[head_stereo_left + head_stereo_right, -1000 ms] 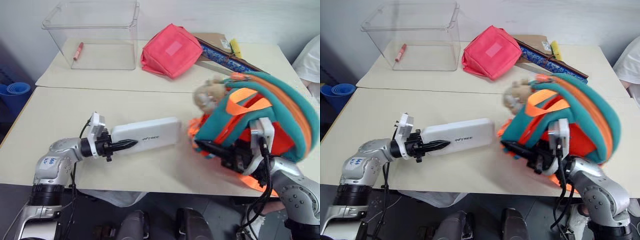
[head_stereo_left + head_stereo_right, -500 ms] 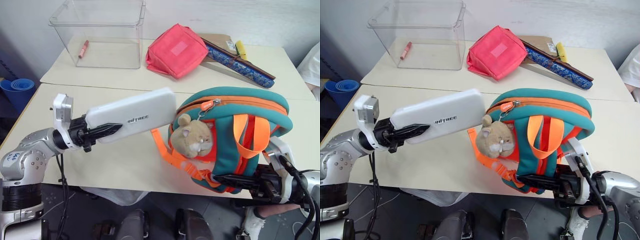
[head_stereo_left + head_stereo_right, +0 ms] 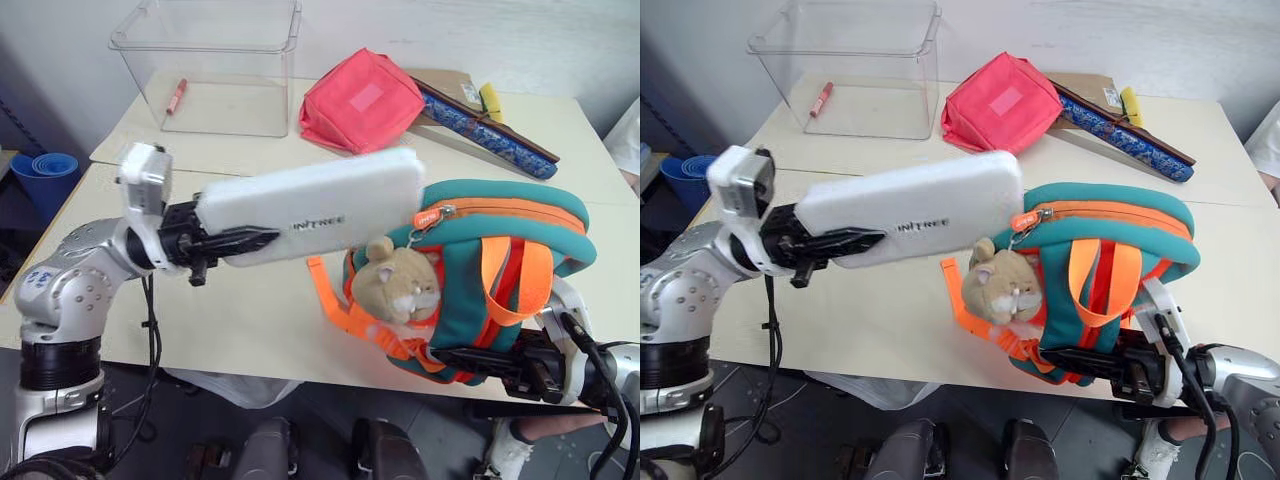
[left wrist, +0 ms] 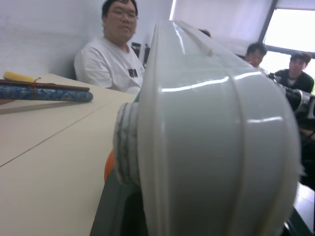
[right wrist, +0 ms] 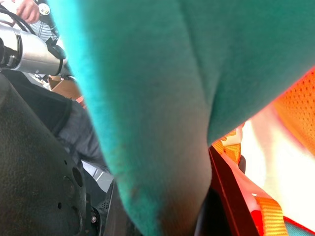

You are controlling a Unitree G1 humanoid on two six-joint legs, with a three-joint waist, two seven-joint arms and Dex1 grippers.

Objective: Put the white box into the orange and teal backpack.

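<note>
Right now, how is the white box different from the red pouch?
The white box is long, flat and hard-looking; the red pouch is squarish, puffy and soft. The white box is held up in the air by the left gripper; the red pouch lies on the far table.

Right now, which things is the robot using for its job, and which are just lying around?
For the job: white box, orange and teal backpack, left gripper, right gripper.

Just lying about: clear plastic bin, red marker, pink-red pouch, blue patterned roll, yellow object.
</note>
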